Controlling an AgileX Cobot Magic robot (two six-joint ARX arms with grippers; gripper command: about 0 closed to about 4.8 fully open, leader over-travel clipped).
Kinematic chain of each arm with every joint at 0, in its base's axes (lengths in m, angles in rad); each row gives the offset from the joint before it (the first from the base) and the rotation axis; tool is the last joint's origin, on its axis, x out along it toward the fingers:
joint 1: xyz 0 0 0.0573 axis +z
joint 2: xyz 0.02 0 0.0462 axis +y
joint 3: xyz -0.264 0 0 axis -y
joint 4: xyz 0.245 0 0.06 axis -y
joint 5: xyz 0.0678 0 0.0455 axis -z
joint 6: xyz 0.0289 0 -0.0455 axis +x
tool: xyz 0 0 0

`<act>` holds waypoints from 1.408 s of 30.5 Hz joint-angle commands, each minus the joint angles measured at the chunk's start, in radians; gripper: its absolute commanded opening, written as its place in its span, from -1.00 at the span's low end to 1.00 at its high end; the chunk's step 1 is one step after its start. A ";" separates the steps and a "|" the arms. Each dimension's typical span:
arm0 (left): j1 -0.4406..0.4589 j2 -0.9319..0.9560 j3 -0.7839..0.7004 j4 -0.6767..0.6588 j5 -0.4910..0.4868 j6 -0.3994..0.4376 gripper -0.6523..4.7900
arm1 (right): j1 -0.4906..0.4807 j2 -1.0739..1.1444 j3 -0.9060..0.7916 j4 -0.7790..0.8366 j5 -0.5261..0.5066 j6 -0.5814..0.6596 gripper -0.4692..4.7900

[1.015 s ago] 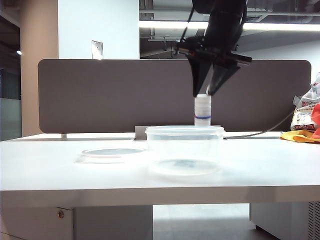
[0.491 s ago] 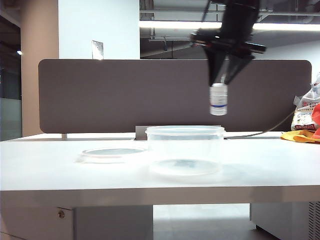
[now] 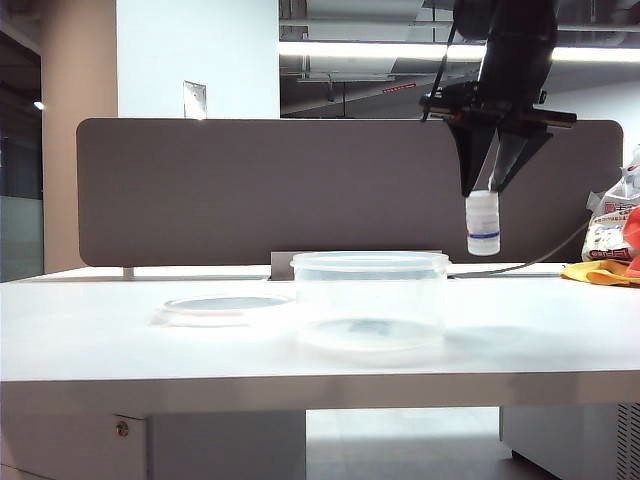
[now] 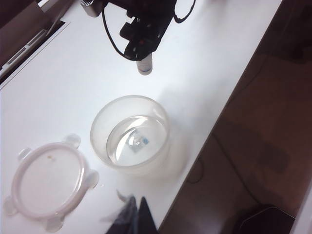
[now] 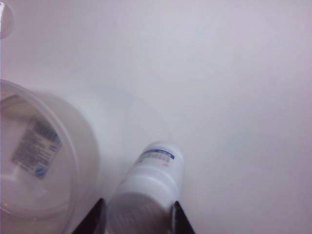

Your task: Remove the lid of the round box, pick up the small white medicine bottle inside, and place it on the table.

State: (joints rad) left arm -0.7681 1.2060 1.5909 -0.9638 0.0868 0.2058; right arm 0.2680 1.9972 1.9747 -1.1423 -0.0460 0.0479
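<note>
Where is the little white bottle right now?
The small white medicine bottle hangs from the right gripper, in the air on the exterior view's right, just beyond the round box.

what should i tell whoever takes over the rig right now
Right gripper: shut on the small white medicine bottle, holding it by the cap in the air to the right of the round box.
Left gripper: shut, empty, above the table near the box.
Lid: off, flat on the table, left of the box.
Done: lid removed, bottle lifted out.
Left: lower the bottle onto bare table and release.
</note>
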 commanded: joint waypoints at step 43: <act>0.000 0.030 0.001 0.016 0.006 0.000 -0.78 | -0.021 0.147 -0.004 0.052 -0.072 0.005 -0.50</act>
State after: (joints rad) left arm -0.7681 1.2392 1.5909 -0.9615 0.0895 0.2062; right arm 0.2470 2.1460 1.9663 -1.0977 -0.1139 0.0513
